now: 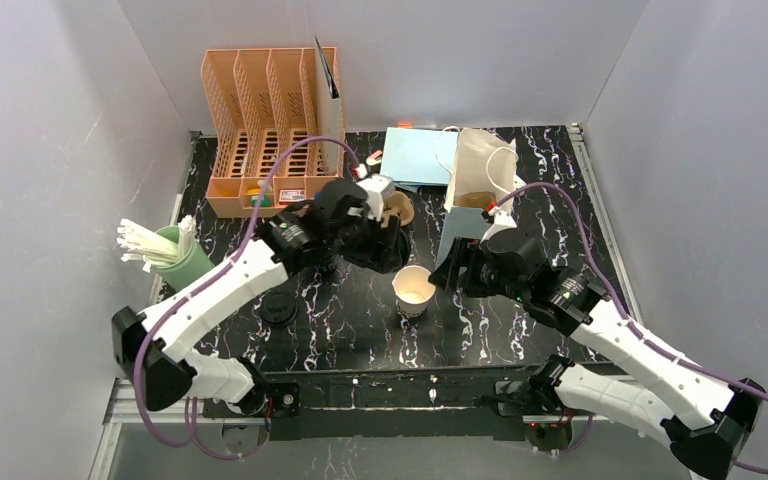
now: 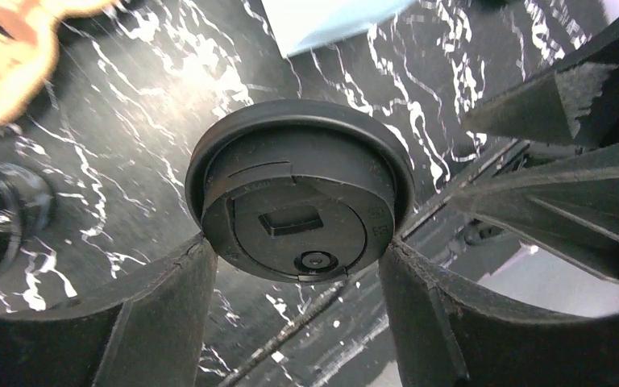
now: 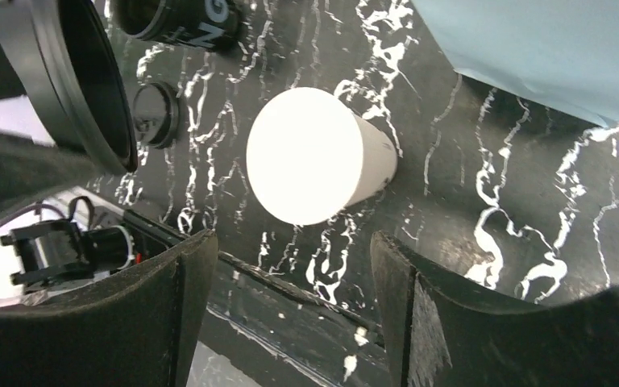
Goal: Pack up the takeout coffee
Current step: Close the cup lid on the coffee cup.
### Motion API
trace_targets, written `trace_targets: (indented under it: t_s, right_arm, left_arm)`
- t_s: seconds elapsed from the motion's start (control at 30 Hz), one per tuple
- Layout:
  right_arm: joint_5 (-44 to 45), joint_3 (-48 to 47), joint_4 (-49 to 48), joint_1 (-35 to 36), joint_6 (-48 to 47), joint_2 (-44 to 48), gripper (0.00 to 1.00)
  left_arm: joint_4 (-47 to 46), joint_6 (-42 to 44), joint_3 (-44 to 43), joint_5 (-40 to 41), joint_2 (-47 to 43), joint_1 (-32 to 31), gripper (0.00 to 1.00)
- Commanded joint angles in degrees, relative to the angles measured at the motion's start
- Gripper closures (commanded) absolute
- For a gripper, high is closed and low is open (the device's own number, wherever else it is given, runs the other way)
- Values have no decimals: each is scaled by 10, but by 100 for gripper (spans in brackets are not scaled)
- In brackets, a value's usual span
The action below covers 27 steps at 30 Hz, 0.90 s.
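The left claw [image 2: 297, 246] pinches the black lid [image 2: 298, 193] by its rim. The right claw [image 3: 290, 238] gapes empty near the open cup [image 1: 413, 289], frame centre on the desk [image 1: 340, 320]. Level the lid, centre it, then press evenly.

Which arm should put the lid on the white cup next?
Left. The left gripper holds the black lid in the air right beside the white cup. The right gripper is open and empty, facing the cup, so it probably suits steadying the cup better.
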State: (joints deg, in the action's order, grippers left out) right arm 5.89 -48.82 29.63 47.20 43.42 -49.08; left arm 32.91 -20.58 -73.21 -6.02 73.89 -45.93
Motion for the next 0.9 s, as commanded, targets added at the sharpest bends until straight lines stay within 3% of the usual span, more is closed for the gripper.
trace_targets:
  t_s: [0.0, 0.33, 0.57, 0.87]
  right_arm:
    - [54, 17, -12, -2, 14, 36, 23]
    - [115, 49, -7, -2, 26, 114, 27]
    - [125, 53, 8, -2, 18, 139, 27]
    - [123, 69, 8, -2, 17, 156, 28]
  left_arm:
    - [108, -45, -60, 51, 53, -60, 61]
    - [234, -44, -208, 139, 222, -140, 60]
    - [337, -26, -318, 160, 317, -149, 60]
    - [385, -17, -368, 154, 372, -154, 59]
